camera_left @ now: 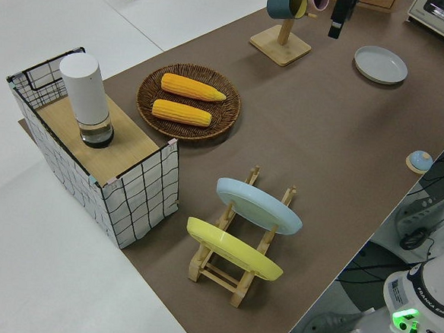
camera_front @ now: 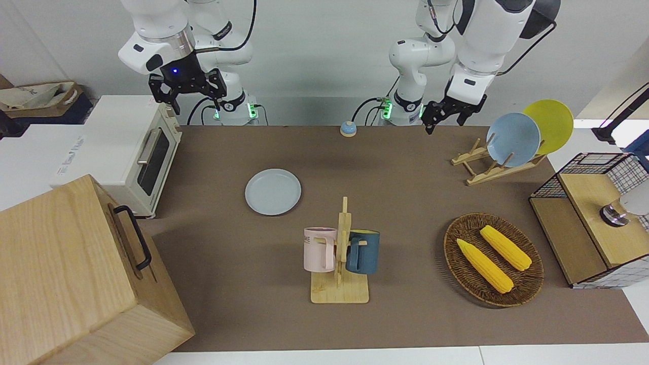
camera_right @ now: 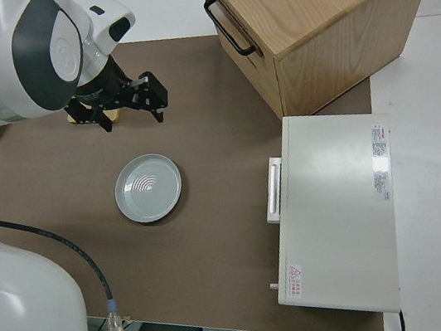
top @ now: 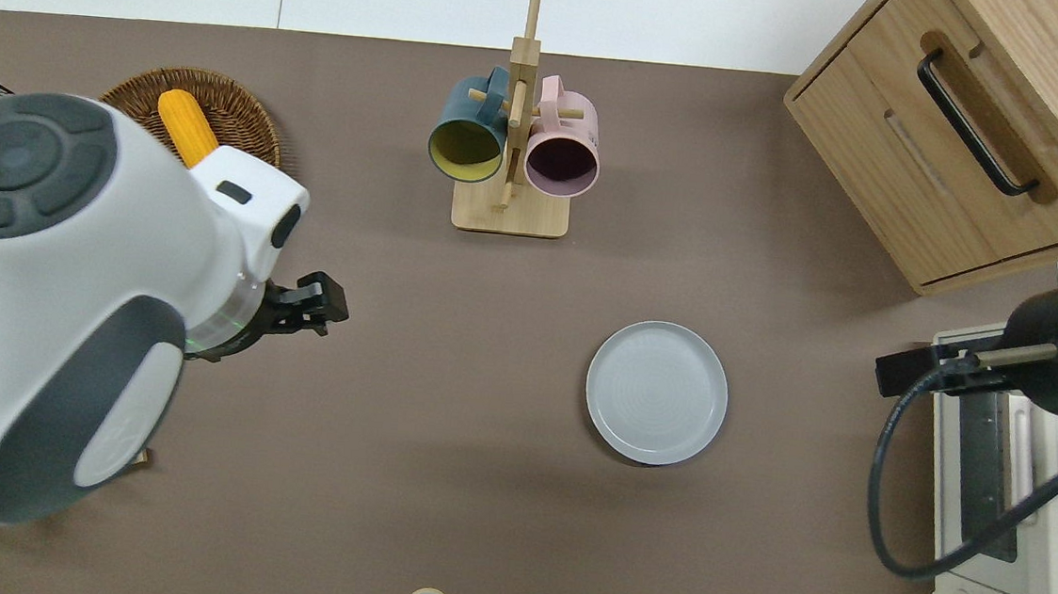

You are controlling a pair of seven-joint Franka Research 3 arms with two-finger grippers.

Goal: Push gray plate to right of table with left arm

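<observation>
We see the gray plate [camera_front: 273, 191] flat on the worktop [camera_front: 405, 314], toward the right arm's end, near the toaster oven [camera_front: 133, 152]. Our left end effector [camera_front: 447, 114] hangs well apart, fingers spread. The right arm is parked.

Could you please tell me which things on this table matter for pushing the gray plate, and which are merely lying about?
Part of the job:
gray plate
table
left gripper, over bare table, away from the plate

Lying about:
mug rack with two mugs
corn basket
plate rack with blue and yellow plates
toaster oven
wooden cabinet
</observation>
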